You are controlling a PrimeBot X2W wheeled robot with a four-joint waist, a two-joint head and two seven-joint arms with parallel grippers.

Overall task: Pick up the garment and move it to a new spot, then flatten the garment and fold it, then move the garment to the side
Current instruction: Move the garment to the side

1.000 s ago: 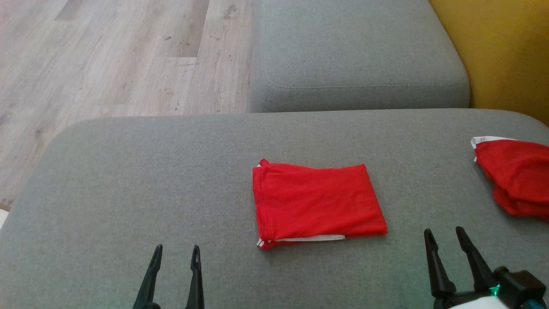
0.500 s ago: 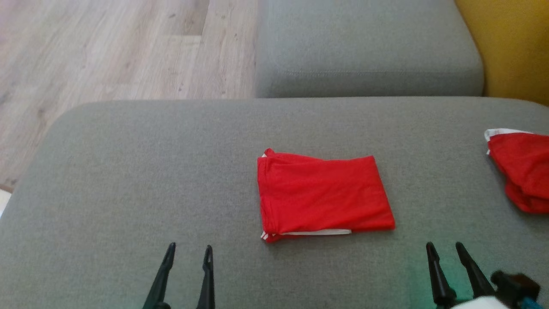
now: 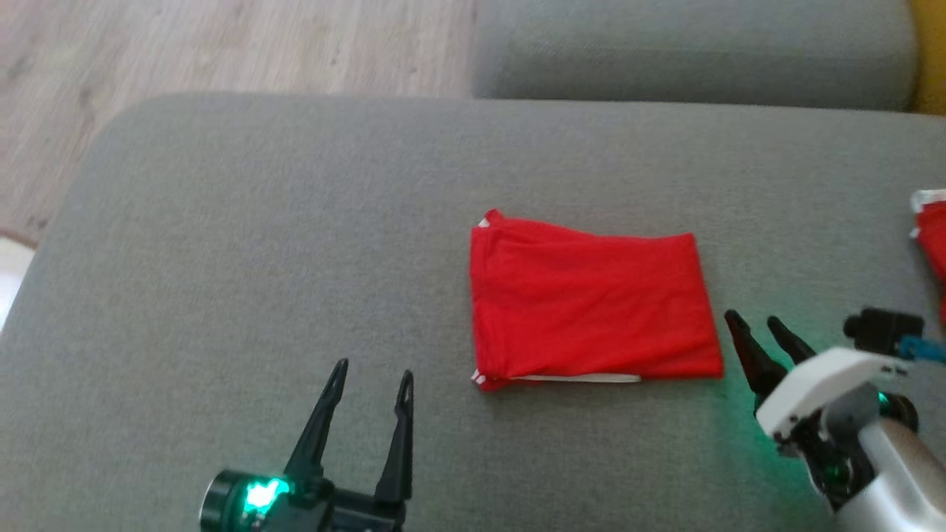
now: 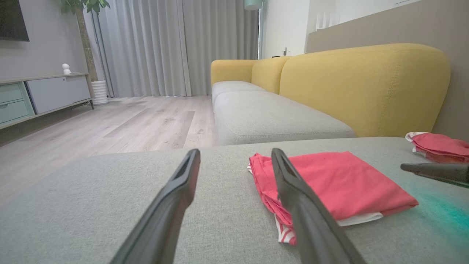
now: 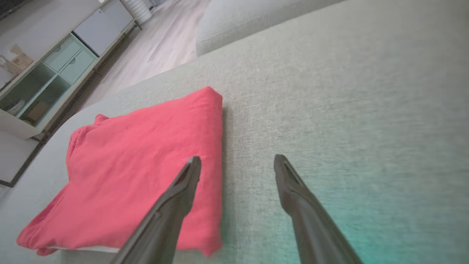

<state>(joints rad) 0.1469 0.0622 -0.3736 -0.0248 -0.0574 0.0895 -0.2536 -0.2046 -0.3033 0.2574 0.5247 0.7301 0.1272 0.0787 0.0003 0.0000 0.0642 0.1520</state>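
Head view has the folded garment (image 3: 591,303) lying at the cushion's (image 3: 259,258) middle. The left gripper (image 3: 374,368) and right gripper (image 3: 751,318) are spread and empty, the right beside its edge. Folding looks done; shifting it aside calls for pinching every layer.

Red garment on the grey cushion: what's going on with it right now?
The red garment lies folded into a rectangle on the grey cushion, and nothing holds it. The right gripper is open, close beside the garment's right edge. The left gripper, also open, is off to the garment's left over bare cushion. A second red garment lies bunched at the far right. The fold looks done; moving the garment aside seems to be what is left.
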